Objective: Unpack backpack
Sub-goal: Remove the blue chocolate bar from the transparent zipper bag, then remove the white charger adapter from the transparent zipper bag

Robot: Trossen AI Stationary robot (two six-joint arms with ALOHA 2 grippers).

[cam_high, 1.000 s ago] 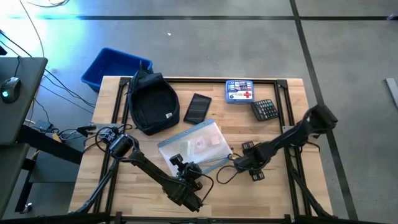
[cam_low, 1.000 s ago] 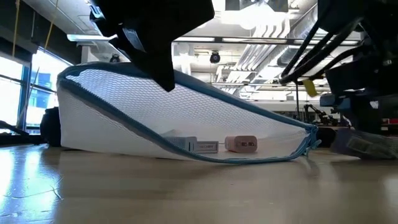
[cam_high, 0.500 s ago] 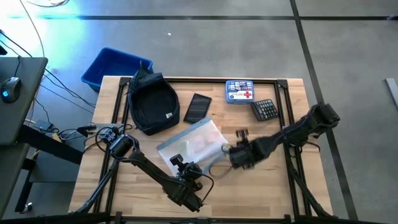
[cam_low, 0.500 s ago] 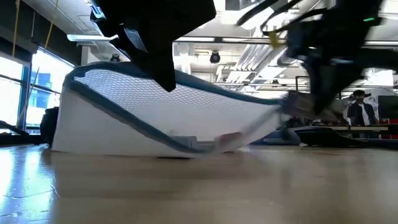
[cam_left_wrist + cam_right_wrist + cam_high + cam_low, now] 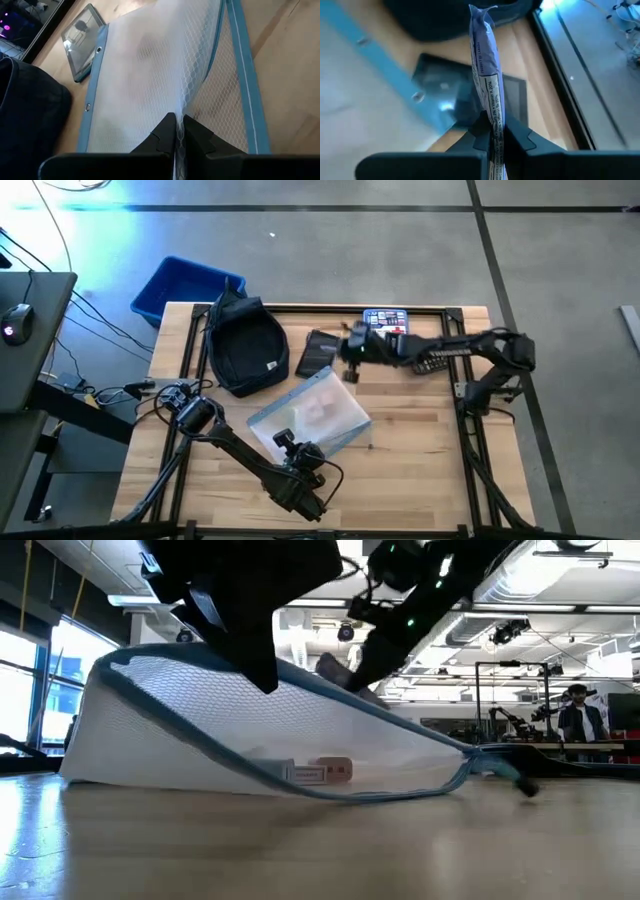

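Wooden table (image 5: 430, 450): right tool (image 5: 491, 131) pinches packet (image 5: 485, 55), label partly hidden.

Lab or workshop: exposed ceiling ducts (image 5: 520, 610), concrete floor (image 5: 400, 250), equipment stands (image 5: 510, 705).

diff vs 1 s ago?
Right gripper left the mesh pouch's open end, shut on a small packet, and swung up over the black case. Left gripper still pinches the pouch. Backpack, first-aid box unmoved.
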